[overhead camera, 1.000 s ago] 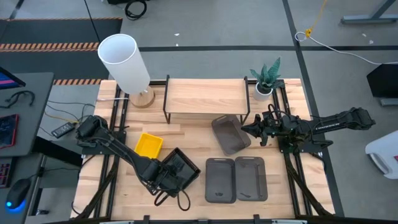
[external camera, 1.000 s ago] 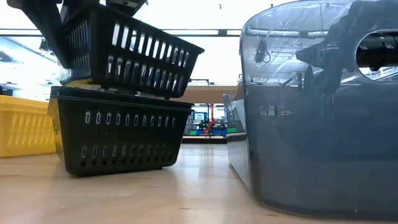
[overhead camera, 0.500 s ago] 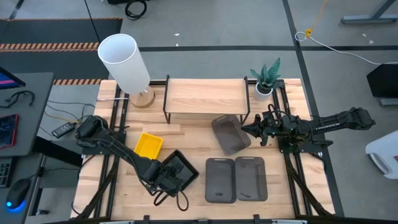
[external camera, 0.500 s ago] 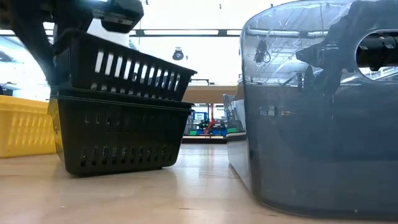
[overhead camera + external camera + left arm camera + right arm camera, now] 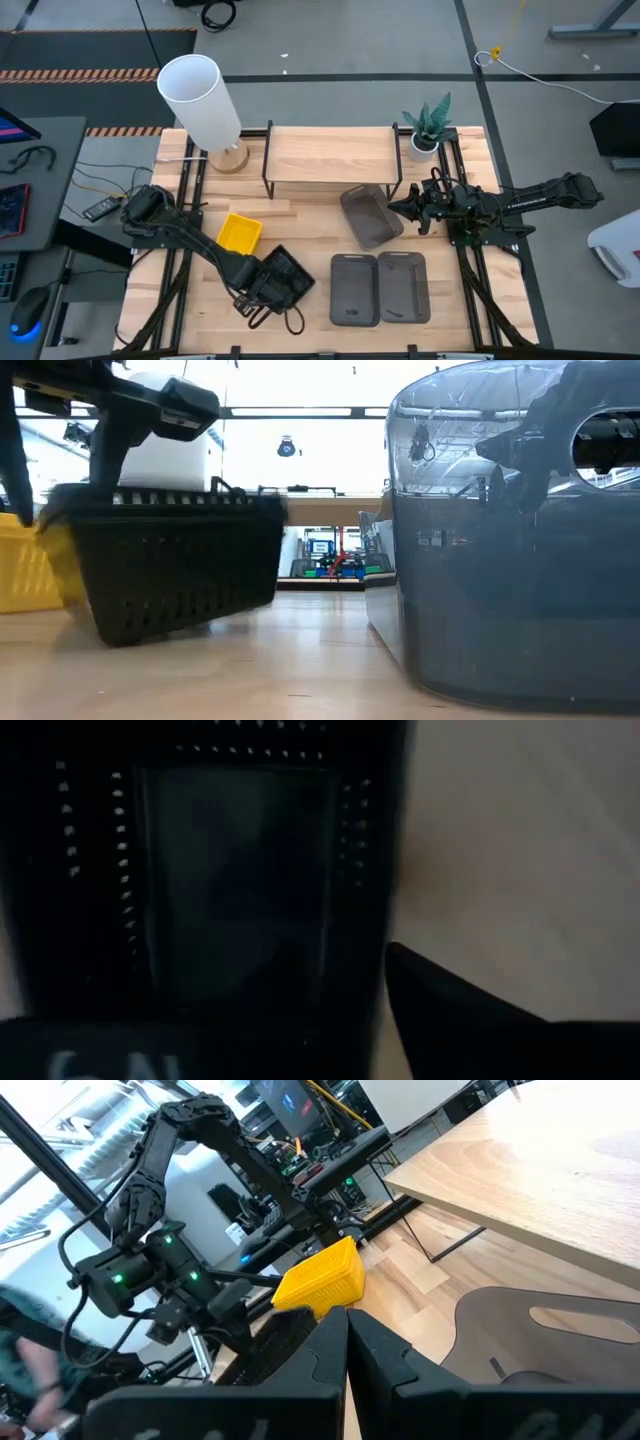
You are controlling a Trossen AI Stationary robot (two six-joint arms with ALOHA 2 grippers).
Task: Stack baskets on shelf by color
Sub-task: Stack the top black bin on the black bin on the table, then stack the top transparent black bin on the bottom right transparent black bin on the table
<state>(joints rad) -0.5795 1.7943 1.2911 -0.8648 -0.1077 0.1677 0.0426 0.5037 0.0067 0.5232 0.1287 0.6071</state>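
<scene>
Black baskets (image 5: 281, 281) under parted left gripper (image 5: 262, 291)

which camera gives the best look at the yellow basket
The high view: the yellow basket shows whole, on the tabletop left of the shelf. The right wrist view shows it whole too, but from the side. The low view catches only an edge; the left wrist view shows none.

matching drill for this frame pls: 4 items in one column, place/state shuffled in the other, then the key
1. yellow basket
2. black baskets
3. shelf
4. right gripper

a. shut, beside a tilted grey basket
b. nested, under the left gripper
c. bare top, nothing on it
d. alone on the table, near the left arm

Pairs: 1-d, 2-b, 3-c, 4-a
</scene>
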